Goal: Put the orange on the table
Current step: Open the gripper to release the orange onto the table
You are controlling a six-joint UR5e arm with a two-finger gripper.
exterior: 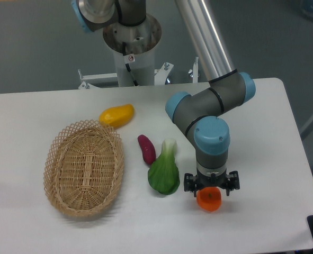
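The orange (209,199) is a small round orange-red fruit at the front right of the white table (262,132). My gripper (211,191) points straight down over it, and the fruit shows just below the gripper body, between the fingers. The fingers are apart, not closed on the fruit. The orange rests on the table.
A green leafy vegetable (164,172) lies just left of the gripper. A purple-red sweet potato (146,148) lies beside it. A yellow mango-like fruit (117,115) sits farther back. An oval wicker basket (84,168) stands on the left. The arm's base (131,47) is behind the table.
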